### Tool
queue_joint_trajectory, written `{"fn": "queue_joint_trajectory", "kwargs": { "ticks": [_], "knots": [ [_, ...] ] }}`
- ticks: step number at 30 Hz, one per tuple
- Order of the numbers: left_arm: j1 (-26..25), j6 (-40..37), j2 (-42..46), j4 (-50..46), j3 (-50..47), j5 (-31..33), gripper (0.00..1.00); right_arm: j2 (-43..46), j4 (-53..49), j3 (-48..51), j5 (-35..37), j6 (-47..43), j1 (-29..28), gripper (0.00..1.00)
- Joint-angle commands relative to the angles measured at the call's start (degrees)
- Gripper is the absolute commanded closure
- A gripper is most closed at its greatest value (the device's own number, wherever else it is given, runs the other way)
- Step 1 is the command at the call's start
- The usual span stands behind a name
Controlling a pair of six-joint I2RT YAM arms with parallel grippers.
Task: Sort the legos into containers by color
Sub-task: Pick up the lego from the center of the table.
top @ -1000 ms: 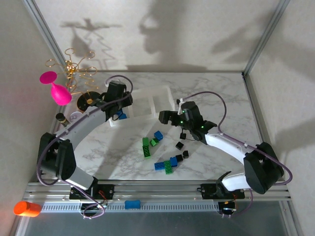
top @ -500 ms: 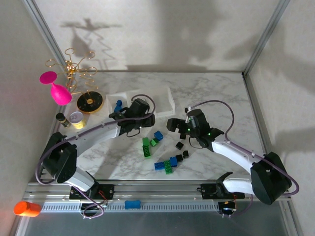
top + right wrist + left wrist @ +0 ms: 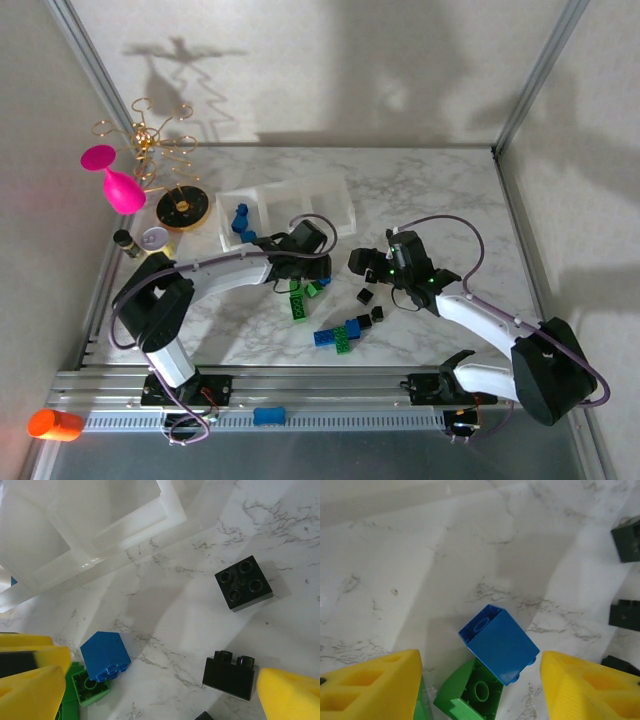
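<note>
The containers [image 3: 330, 205] are a whitish three-compartment tray at the back of the marble table; its left compartment holds blue legos [image 3: 241, 222]. Loose legos lie in front: a green one [image 3: 298, 303], a blue-and-green cluster [image 3: 338, 336] and black cubes [image 3: 365, 296]. My left gripper [image 3: 308, 268] hovers open over a blue brick [image 3: 499, 643] leaning on a green brick [image 3: 475, 692]; its yellow fingers [image 3: 370, 685] stand either side without touching. My right gripper [image 3: 160, 692] is open and empty above the table, with a black brick [image 3: 230, 676] near its right finger and another black brick [image 3: 244, 582] farther off.
A black-and-gold dish [image 3: 182, 208], a pink glass [image 3: 118, 185], a gold wire stand [image 3: 155, 140] and small jars [image 3: 152, 238] crowd the back left. An orange object [image 3: 55, 424] and a blue clip [image 3: 269, 415] sit at the near metal rail. Both grippers are close together.
My left arm swung from the tray's left compartment, where a blue brick stayed, rightward over the loose bricks, its jaws widening. My right gripper drifted slightly right and nearer.
</note>
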State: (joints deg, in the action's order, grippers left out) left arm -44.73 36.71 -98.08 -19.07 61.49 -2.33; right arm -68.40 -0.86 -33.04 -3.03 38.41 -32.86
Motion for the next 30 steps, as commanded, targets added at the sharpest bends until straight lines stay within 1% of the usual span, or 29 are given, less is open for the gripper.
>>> {"fn": "queue_joint_trajectory", "kwargs": {
  "ticks": [1, 10, 13, 18, 23, 30],
  "knots": [
    [-1.5, 0.1, -2.5, 0.4, 2.4, -0.8, 0.35, 0.3, 0.5, 0.8, 0.2, 0.9, 0.6, 0.01],
    [-2.6, -0.3, -8.3, 0.4, 6.6, -1.0, 0.36, 0.0, 1.0, 1.4, 0.1, 1.0, 1.0, 0.01],
    [-2.9, -0.9, -10.4, -1.0, 9.2, 0.7, 0.37, -0.2, 1.1, 1.5, 0.0, 1.0, 1.1, 0.01],
    [-3.0, -1.0, -11.8, -0.8, 10.4, 0.5, 0.38, -0.3, 0.9, 1.1, 0.1, 0.5, 1.5, 0.01],
    [-4.5, -1.5, -13.4, -3.4, 10.9, 4.1, 0.42, 0.2, 1.0, 1.6, 0.0, 0.6, 1.8, 0.01],
    [-4.5, -1.1, -14.3, -3.0, 11.6, 4.4, 0.49, 0.7, 0.8, 1.5, 0.0, 0.5, 2.0, 0.01]
  ]
}}
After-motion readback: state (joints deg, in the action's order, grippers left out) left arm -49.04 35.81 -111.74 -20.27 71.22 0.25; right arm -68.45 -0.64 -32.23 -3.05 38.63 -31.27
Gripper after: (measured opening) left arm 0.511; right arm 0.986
